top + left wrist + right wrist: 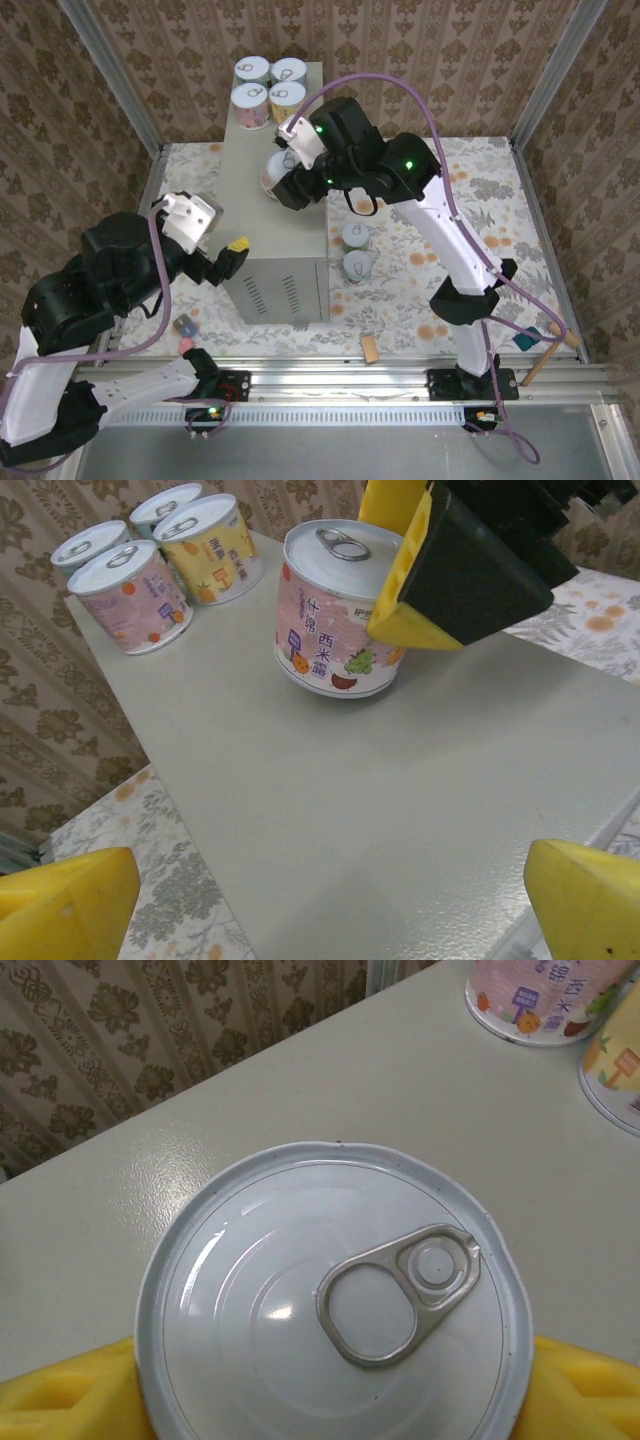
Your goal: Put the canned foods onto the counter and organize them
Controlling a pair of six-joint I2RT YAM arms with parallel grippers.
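Grey counter [250,150] on floral table [400,300]: 4 cans [285,97] at its 12 o'clock end, pink can [335,620] approx mid-top. On table: 2 cans [356,236] at counter's 3 o'clock.

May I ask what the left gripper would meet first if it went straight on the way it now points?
Probably the pink can on the counter, with the right gripper around it; depth is unclear.

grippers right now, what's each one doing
left gripper: open, holding nothing
right gripper: pads either side of the pink can on the counter; gripping or not cannot be told
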